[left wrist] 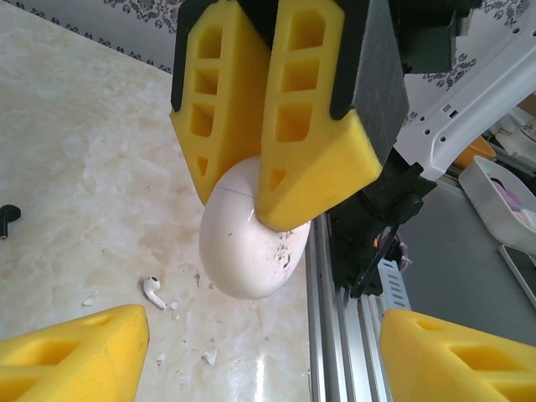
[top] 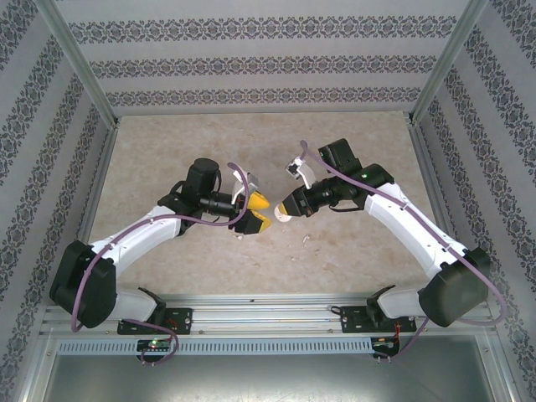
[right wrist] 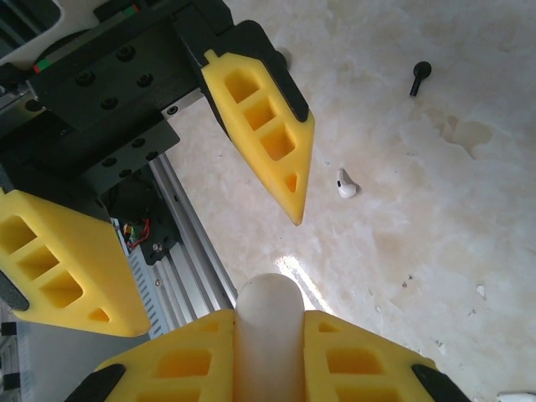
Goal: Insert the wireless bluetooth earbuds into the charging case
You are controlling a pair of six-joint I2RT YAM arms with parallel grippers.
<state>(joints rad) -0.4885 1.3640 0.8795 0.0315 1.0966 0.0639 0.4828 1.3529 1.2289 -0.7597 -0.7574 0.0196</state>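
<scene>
Marble table [top: 276, 268] is spreading below. My right claw [right wrist: 268, 335] is pinching the white case [left wrist: 251, 251]; my left claw [left wrist: 268, 360] is gaping wide beside it. A white bud [left wrist: 152, 291] and a black bud [left wrist: 8, 219] are lying on the table

Twin white-and-black arms, yellow-fingered

The left arm [top: 134, 234] and right arm [top: 410, 222] have white shell links and bulky black joint housings; each ends in a black base [top: 163, 316]; a purple-grey cable [top: 77, 293] trails along each arm; the left gripper [top: 260, 211] and right gripper [top: 285, 212] bear wedge-shaped yellow fingers [right wrist: 261, 126] with rectangular pockets and black backing; the black wrist block [right wrist: 109, 84] shows round screw holes; a green light [top: 365, 176] glows on the right arm.
</scene>
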